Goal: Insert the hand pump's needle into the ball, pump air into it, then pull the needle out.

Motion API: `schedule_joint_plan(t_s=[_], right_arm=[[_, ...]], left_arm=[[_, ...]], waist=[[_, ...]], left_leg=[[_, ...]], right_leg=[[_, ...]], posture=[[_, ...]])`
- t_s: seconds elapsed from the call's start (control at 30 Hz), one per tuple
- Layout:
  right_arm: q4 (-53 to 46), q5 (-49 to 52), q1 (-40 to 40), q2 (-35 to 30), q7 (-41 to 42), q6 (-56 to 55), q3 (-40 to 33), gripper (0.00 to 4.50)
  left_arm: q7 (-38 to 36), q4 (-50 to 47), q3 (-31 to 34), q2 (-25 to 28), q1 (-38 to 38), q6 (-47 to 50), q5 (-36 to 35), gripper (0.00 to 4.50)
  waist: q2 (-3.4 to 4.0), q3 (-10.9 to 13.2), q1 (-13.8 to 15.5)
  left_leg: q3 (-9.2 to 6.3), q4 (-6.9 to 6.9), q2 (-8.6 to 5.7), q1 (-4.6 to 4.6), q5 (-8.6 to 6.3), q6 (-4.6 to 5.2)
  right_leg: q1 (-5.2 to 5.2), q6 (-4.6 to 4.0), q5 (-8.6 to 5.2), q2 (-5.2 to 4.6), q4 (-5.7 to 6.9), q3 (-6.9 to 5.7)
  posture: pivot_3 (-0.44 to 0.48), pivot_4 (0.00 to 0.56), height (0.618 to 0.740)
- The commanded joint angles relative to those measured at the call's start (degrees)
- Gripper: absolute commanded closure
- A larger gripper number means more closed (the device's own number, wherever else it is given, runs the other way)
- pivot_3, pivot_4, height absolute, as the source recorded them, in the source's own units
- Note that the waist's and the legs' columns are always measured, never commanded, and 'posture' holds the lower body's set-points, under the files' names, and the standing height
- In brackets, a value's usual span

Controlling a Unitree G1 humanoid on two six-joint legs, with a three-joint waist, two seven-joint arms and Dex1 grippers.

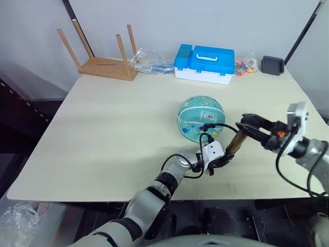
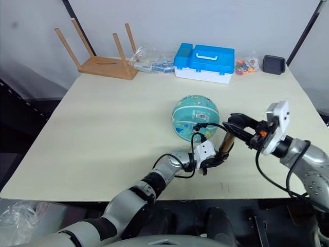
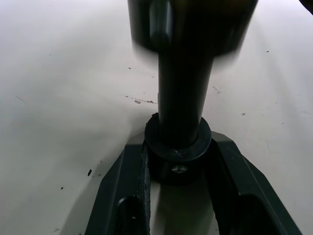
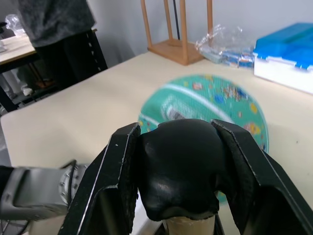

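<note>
Cream tabletop (image 1: 103, 128), bare toward its left edge. Near the middle, the teal ball (image 1: 201, 118) sits beside the hand pump (image 1: 234, 143); left gripper (image 1: 220, 160) clamps its base, right gripper (image 1: 248, 125) its handle.

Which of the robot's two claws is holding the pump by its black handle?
The right end effector: its fingers clamp the rounded black handle of the hand pump. The left end effector instead grips the pump's bottom cap, low by the table.

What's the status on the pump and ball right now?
Left gripper shut on hand pump base, right gripper shut on its handle. Hose loops to the ball; needle entry unclear. Nothing but the hose between pump and ball.
</note>
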Motion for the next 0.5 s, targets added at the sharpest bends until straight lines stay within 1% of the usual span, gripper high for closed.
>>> schedule_joint_plan(t_s=[0.03,0.1,0.17,0.33,0.4,0.5], right_arm=[[5.34,-5.66,2.40,0.65,0.64,1.68,4.55,2.74],[4.87,-5.66,1.66,0.83,0.81,1.89,3.81,2.74],[2.61,-3.83,0.55,0.30,0.55,2.86,1.35,2.74],[-6.19,8.39,-4.05,-3.99,-3.05,8.88,-10.92,2.74],[-8.18,14.02,-6.27,-6.45,-4.97,11.30,-15.42,2.74],[-9.32,22.14,-9.81,-10.60,-7.69,14.53,-20.93,2.74]], left_arm=[[-1.21,1.88,-1.00,0.45,2.03,1.65,1.16,3.44],[-1.20,1.85,-1.00,0.46,2.00,1.67,1.16,3.44],[-1.21,1.94,-0.97,0.41,1.90,1.69,1.14,3.44],[-1.35,2.04,-0.90,0.31,1.80,1.76,1.07,3.44],[-1.46,2.08,-0.87,0.35,1.75,1.80,1.03,3.44],[-1.61,2.10,-0.87,0.36,1.73,1.84,1.00,3.44]], waist=[[0.04,-0.02,0.03],[0.11,0.01,0.05],[0.17,0.01,0.11],[0.50,0.38,0.21],[0.74,0.60,0.28],[0.88,0.77,0.38]], left_leg=[[0.00,0.00,0.00,0.00,0.00,0.00],[0.00,0.00,-0.01,-0.02,0.00,0.00],[0.00,0.00,-0.05,-0.04,0.00,0.00],[-0.02,0.00,-0.15,-0.24,0.00,0.00],[-0.02,0.00,-0.15,-0.30,0.00,0.00],[-0.02,0.03,-0.21,-0.53,0.00,0.01]], right_leg=[[0.00,-0.01,0.01,0.00,0.00,0.00],[-0.01,-0.09,0.05,0.00,0.00,0.00],[-0.02,-0.20,0.12,-0.05,0.00,0.01],[-0.14,-0.22,0.14,-0.14,-0.05,0.01],[-0.20,-0.22,0.15,-0.14,-0.05,0.01],[-0.42,-0.22,0.16,-0.18,-0.03,0.01]], posture=[[0.000,0.150,0.740],[0.000,0.150,0.740],[0.000,0.150,0.740],[0.000,0.150,0.740],[0.000,0.150,0.740],[0.000,0.150,0.740]])
